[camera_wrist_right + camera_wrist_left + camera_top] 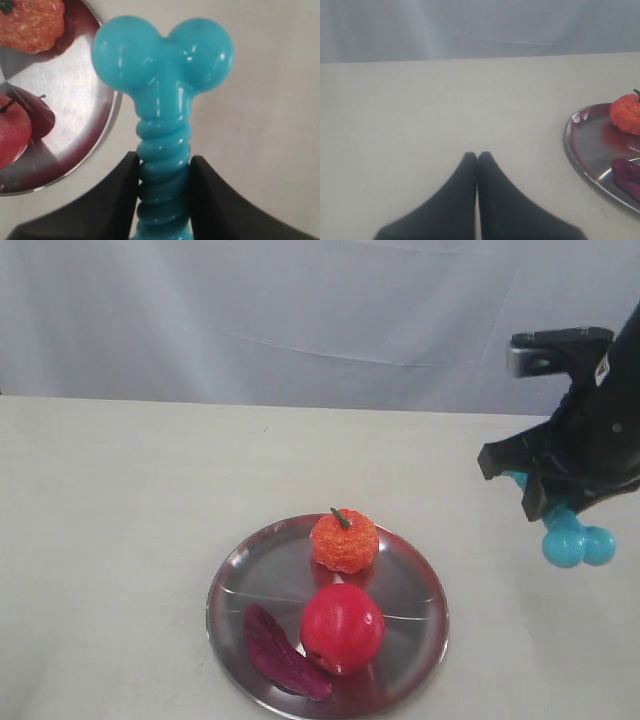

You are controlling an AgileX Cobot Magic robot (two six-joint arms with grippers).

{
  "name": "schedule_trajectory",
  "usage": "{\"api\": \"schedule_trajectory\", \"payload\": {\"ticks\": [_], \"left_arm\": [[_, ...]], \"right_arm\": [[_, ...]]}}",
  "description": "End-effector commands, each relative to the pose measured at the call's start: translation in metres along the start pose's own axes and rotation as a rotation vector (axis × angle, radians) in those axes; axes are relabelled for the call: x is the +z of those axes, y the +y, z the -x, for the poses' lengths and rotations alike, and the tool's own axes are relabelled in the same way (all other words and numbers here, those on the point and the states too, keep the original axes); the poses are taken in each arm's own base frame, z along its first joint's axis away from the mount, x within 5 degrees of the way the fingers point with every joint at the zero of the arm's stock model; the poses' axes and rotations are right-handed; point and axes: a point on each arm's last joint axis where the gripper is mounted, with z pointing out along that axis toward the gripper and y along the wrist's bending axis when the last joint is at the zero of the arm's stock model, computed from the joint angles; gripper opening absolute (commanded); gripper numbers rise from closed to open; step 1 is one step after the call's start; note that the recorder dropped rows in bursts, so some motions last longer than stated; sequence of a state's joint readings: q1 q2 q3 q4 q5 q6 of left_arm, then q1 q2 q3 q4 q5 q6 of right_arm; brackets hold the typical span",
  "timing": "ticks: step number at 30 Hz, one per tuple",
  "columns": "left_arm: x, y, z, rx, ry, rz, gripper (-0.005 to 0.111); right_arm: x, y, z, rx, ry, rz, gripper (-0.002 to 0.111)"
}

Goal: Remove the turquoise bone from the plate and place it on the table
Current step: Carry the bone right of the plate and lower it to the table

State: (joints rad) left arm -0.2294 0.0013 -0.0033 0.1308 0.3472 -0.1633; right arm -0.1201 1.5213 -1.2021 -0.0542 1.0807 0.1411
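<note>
The turquoise bone hangs in the air, clamped by its ribbed shaft in my right gripper. In the exterior view the bone dangles below the right gripper, above the table and to the right of the plate. The silver plate's rim lies off to one side of the bone in the right wrist view. My left gripper is shut on nothing over bare tabletop, apart from the plate.
On the plate sit an orange fruit, a red apple and a dark purple-red slice. A pale curtain backs the table. Beige tabletop surrounds the plate on all sides.
</note>
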Motion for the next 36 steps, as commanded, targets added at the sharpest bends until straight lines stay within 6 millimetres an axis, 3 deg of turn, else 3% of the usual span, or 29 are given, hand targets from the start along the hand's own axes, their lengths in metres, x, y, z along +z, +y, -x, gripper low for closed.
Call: {"api": "schedule_trajectory", "payload": {"ticks": [1, 6, 13, 22, 36], "left_arm": [[0.000, 0.000, -0.001, -0.001, 0.001, -0.002, 0.000], [0.000, 0.000, -0.001, -0.001, 0.001, -0.002, 0.000], [0.000, 0.000, -0.001, -0.001, 0.001, -0.002, 0.000], [0.000, 0.000, -0.001, -0.001, 0.001, -0.002, 0.000], [0.000, 0.000, -0.001, -0.001, 0.001, -0.002, 0.000]], "right_arm": [[0.023, -0.003, -0.012, 0.045, -0.028, 0.003, -0.001], [0.061, -0.002, -0.025, 0.101, -0.012, 0.007, -0.001], [0.103, 0.002, -0.022, 0.128, 0.057, 0.008, -0.001], [0.128, 0.004, -0.021, 0.129, 0.078, 0.006, -0.001], [0.138, 0.004, -0.021, 0.130, 0.070, 0.009, -0.001]]}}
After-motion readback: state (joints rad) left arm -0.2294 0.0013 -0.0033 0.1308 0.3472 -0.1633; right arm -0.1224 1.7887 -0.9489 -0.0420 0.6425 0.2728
